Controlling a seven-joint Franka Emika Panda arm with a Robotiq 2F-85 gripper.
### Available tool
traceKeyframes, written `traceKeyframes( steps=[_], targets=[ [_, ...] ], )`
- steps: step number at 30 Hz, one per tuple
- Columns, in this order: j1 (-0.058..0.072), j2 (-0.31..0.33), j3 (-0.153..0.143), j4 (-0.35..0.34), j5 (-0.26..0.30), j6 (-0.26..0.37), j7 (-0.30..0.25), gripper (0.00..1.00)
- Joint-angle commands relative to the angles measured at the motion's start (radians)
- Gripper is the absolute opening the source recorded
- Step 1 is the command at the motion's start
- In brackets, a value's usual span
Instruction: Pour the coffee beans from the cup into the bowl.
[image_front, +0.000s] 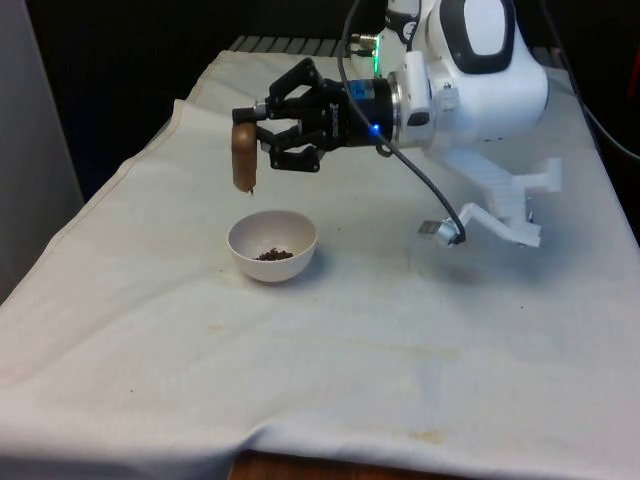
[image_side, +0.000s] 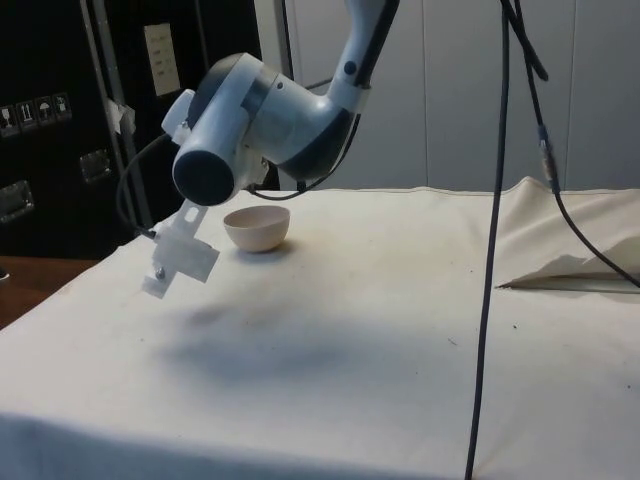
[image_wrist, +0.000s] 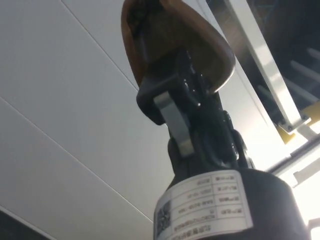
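Hanging on its side in the air, the brown cup (image_front: 244, 157) has its mouth facing the black hand and is directly above the white bowl's rim on the front view's left, with a clear gap between the two. A single coffee bean shows just under the cup's mouth. The black hand (image_front: 256, 130) has its two fingers (image_front: 281, 96) closed on the cup's wall at the rim, one inside and one outside, and reaches in sideways from the front view's right. In the wrist view the cup (image_wrist: 172, 42) sits clamped by its wall between the dark fingers (image_wrist: 172, 112), seen against white panels.

The bowl stands upright on the counter (image_front: 330, 350) with a small dark heap of coffee beans (image_front: 273, 255) lying in its bottom. In the side view the bowl (image_side: 257, 227) sits behind the white arm (image_side: 260, 120), which leans low over the cloth and casts a soft shadow on it.

The white cloth covers the counter and shows a few faint stains near the front edge. A black cable (image_side: 495, 230) hangs down across the side view.
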Motion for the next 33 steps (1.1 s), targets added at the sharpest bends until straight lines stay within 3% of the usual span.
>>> traceKeyframes(
  steps=[1, 7, 8, 9, 16, 17, 18, 20, 24, 25, 26, 33],
  targets=[
    [-0.007, -0.009, 0.005, -0.008, 0.010, 0.015, 0.015, 0.03],
    [-0.011, -0.010, 0.010, -0.011, 0.033, 0.026, 0.063, 0.03],
    [-0.003, 0.000, 0.004, -0.002, 0.026, 0.009, 0.059, 0.03],
    [-0.011, -0.011, 0.010, -0.012, 0.040, 0.030, 0.077, 0.03],
    [-0.012, -0.015, 0.010, -0.017, 0.064, 0.045, 0.124, 0.03],
    [-0.004, -0.003, 0.004, -0.007, 0.059, 0.027, 0.122, 0.03],
    [-0.012, -0.015, 0.010, -0.018, 0.066, 0.047, 0.130, 0.03],
    [-0.014, -0.018, 0.010, -0.022, 0.073, 0.056, 0.151, 0.03],
    [-0.014, -0.023, 0.009, -0.030, 0.087, 0.070, 0.184, 0.03],
    [-0.007, -0.013, 0.004, -0.020, 0.081, 0.051, 0.178, 0.03],
    [-0.014, -0.025, 0.010, -0.032, 0.089, 0.074, 0.191, 0.03],
    [-0.014, -0.036, 0.010, -0.042, 0.107, 0.092, 0.226, 0.03]
  ],
)
